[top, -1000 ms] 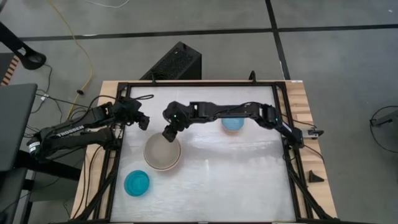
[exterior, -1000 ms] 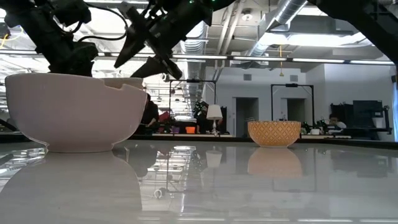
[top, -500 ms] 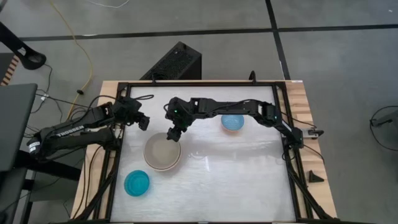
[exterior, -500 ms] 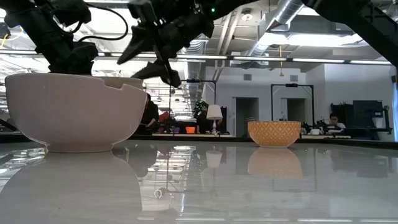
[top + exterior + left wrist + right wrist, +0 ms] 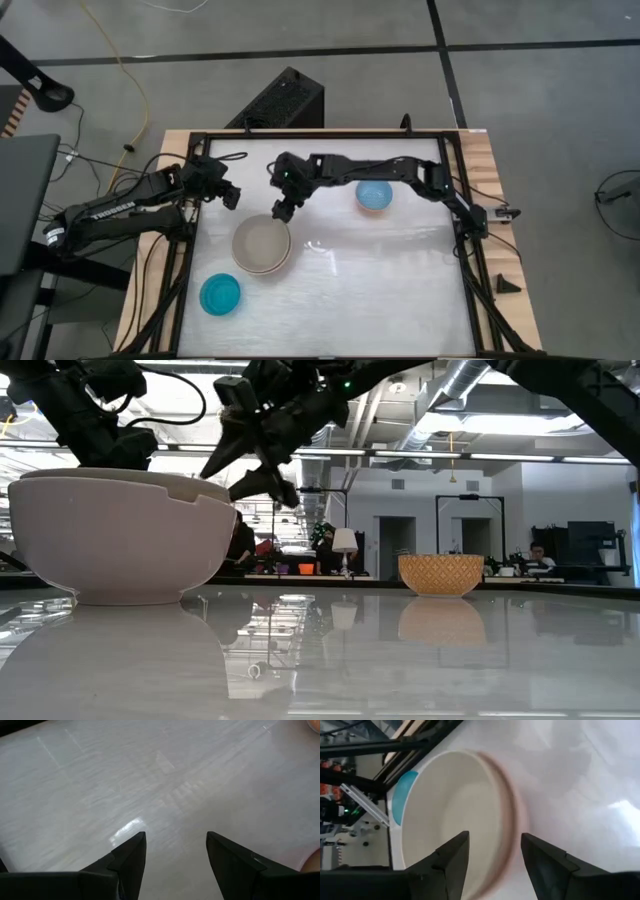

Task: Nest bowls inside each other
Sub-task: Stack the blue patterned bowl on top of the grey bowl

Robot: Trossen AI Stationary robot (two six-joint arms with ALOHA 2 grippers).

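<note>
A cream bowl (image 5: pixel 262 245) sits nested in a larger pinkish bowl (image 5: pixel 517 827) at the table's left middle; the stack rests on its base (image 5: pixel 120 595). A bright teal bowl (image 5: pixel 220 295) stands alone near the left front. A small bowl (image 5: pixel 374 196), light blue inside, stands at the far middle. My right gripper (image 5: pixel 280 211) hangs open just beyond the stack's far rim, tilted down toward it, with nothing between its fingers (image 5: pixel 455 857). My left gripper (image 5: pixel 231 196) waits open over the far left of the table (image 5: pixel 150 780).
Black frame rails (image 5: pixel 455 200) run round the white table. A black box (image 5: pixel 285 100) lies on the floor beyond the far edge. The table's right half and near middle (image 5: pixel 380 290) offer free room.
My right gripper has drawn back from over the nested bowls toward the table's far edge and a little to the right, turning its wrist as it went. The stack stays where it was.
</note>
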